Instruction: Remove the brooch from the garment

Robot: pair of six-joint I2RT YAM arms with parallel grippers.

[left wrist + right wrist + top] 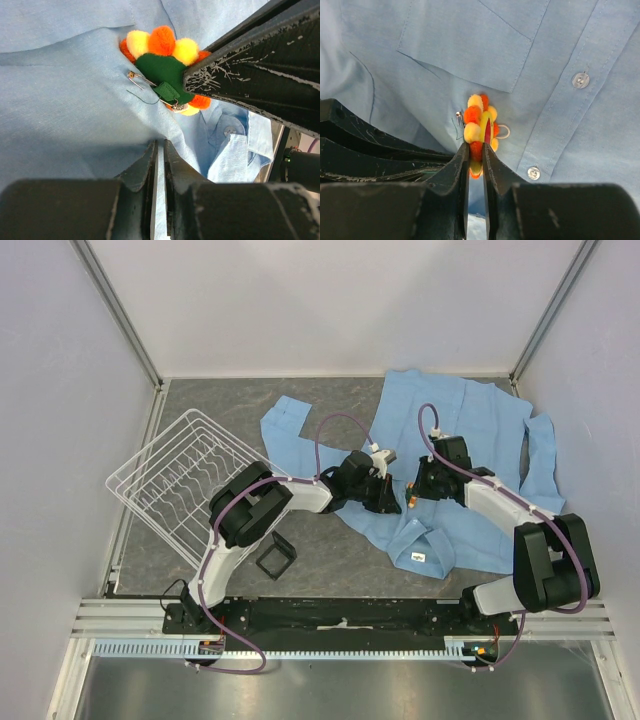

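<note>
The light blue shirt [480,430] lies spread over the right half of the table. The brooch [411,496], orange and yellow petals, sits on it between both grippers. My right gripper [418,488] is shut on the brooch's lower edge [479,125], its tips [475,149] pinching an orange petal. My left gripper [385,502] is shut on a fold of shirt cloth [65,110] just below the brooch [160,55], tips [160,147] together. The left wrist view shows the brooch's green back and its safety pin [137,78] through the cloth.
A white wire dish rack [180,480] stands at the left. A black square frame [276,557] lies near the front. The shirt's white label [419,557] is at the collar. Shirt buttons [580,80] and a pocket [470,40] lie beside the brooch.
</note>
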